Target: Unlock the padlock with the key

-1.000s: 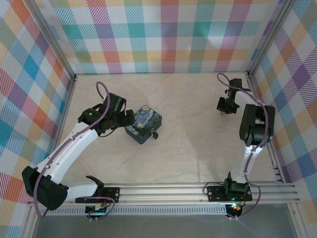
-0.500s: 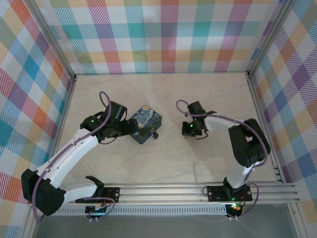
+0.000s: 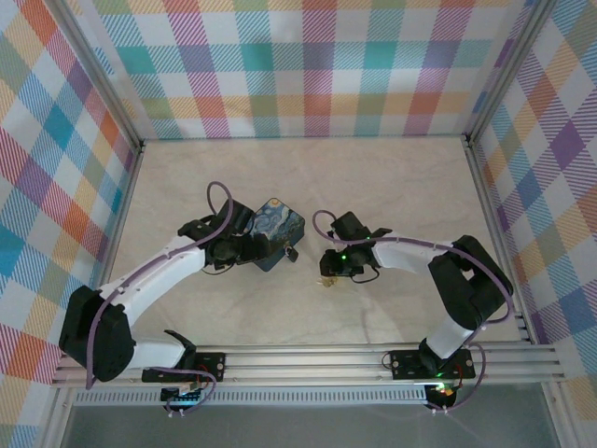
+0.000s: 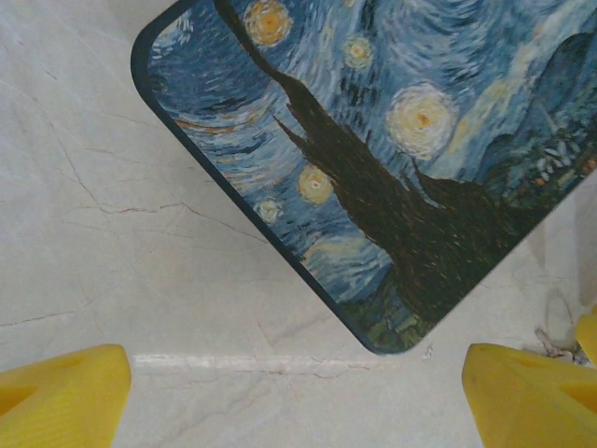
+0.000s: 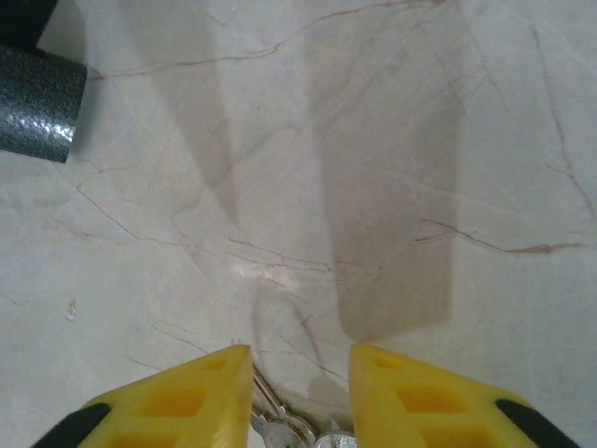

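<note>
Between right claw [image 5: 300, 397] fingers: key [image 5: 280, 422]

A robot test cell: marble-look tabletop [image 3: 373, 187], plaid-printed enclosure walls [image 3: 317, 65], aluminium frame rail [image 3: 373, 359].

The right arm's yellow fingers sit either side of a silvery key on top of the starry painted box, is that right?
Not quite. The key is between the right gripper's yellow fingers, but over the bare marble table, not on the starry box. The right wrist view shows this.
</note>
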You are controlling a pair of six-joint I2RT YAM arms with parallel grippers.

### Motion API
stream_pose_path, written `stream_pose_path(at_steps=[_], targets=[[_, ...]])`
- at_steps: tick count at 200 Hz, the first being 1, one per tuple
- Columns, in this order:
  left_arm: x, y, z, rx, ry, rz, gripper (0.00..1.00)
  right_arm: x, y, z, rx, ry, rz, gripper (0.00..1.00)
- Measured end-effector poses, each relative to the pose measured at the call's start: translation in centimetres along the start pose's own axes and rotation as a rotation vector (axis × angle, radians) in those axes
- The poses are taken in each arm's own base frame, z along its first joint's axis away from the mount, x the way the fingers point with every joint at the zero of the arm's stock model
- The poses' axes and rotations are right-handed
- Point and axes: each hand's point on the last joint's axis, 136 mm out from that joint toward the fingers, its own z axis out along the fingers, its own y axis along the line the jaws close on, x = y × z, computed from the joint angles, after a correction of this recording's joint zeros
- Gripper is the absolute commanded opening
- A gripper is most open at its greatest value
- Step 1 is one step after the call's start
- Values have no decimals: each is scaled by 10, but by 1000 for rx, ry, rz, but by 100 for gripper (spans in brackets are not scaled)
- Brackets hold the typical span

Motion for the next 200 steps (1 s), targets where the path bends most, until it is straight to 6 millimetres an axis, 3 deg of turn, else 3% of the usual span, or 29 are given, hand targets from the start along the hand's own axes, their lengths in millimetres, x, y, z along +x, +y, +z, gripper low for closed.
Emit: stream_pose_path(at_steps=[21,56,80,136,200], targets=[[-6,0,7,-14,-19,-28,92,-5,6,-14,-8,-29,-12,49],[-22,1,19,-30,-70,-89,92,-32,28,-44,-49,-133,-42,58],[-34,4,34,-38,-89,-119,90,-36,29,-48,-49,-153,-40,59],[-57,-12,55,-8,-126,-75,85,-9,3,-36,13,-102,16,61],[-85,-31,69,47,-171,-21,80,20,-15,-39,38,-68,87,52]])
